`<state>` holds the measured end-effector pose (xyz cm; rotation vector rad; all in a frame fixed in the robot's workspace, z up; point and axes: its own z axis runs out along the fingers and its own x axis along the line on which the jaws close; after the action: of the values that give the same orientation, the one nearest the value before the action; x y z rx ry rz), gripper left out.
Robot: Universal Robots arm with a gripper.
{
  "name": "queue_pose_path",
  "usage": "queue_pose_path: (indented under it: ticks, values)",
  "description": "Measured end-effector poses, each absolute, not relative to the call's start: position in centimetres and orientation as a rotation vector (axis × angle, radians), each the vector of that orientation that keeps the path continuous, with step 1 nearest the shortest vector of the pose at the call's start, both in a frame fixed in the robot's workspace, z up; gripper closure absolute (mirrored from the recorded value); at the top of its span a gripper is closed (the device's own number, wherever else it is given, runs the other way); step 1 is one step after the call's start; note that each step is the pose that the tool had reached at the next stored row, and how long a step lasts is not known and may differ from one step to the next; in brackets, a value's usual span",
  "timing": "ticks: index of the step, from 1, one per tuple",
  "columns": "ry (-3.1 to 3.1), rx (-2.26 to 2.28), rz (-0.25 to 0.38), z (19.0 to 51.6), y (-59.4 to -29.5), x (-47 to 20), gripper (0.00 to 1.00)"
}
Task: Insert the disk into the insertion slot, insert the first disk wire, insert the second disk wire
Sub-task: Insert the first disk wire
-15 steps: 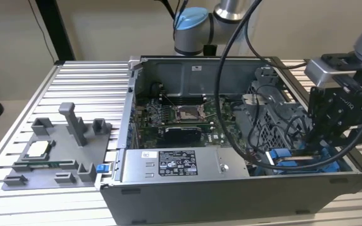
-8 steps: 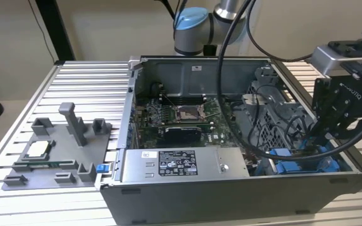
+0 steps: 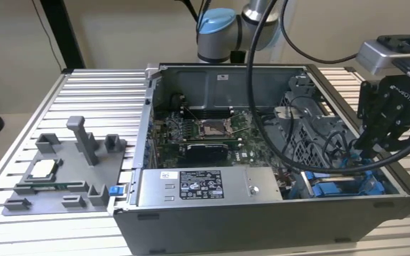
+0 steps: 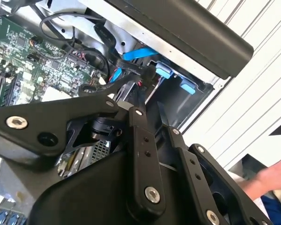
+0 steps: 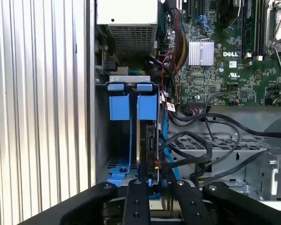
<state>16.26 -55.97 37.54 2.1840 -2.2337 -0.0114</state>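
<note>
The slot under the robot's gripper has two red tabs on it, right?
Not quite. The two tabs on the insertion slot under the gripper are blue, not red. The first wrist view shows them side by side at the end of the slot.

Black bolted pincer [image 5: 154, 176]; arm [image 3: 218, 32] seemingly grey-blue

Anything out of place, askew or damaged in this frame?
Nothing looks damaged or spilled. One oddity: a person's hand shows in the second wrist view, seemingly just beyond the ribbed table that the arm works over.
</note>
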Motion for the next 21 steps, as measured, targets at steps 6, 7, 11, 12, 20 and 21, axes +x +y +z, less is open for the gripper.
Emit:
queue_pose_path:
  ticks: [6,7,11,12,20,21]
  values:
    - [-2.232,2.188,-0.008,37.7,-55.6,16.3,0.00]
    - [-2.233,2.188,-0.008,37.7,-55.5,16.4,0.00]
    - [-2.231,2.191,-0.006,37.7,-55.4,17.0,0.00]
    - [-2.230,2.192,-0.006,37.7,-55.4,17.2,0.00]
    - [-2.212,2.210,-0.006,37.7,-55.2,18.3,0.00]
    - [-2.207,2.215,-0.006,37.7,-55.2,18.4,0.00]
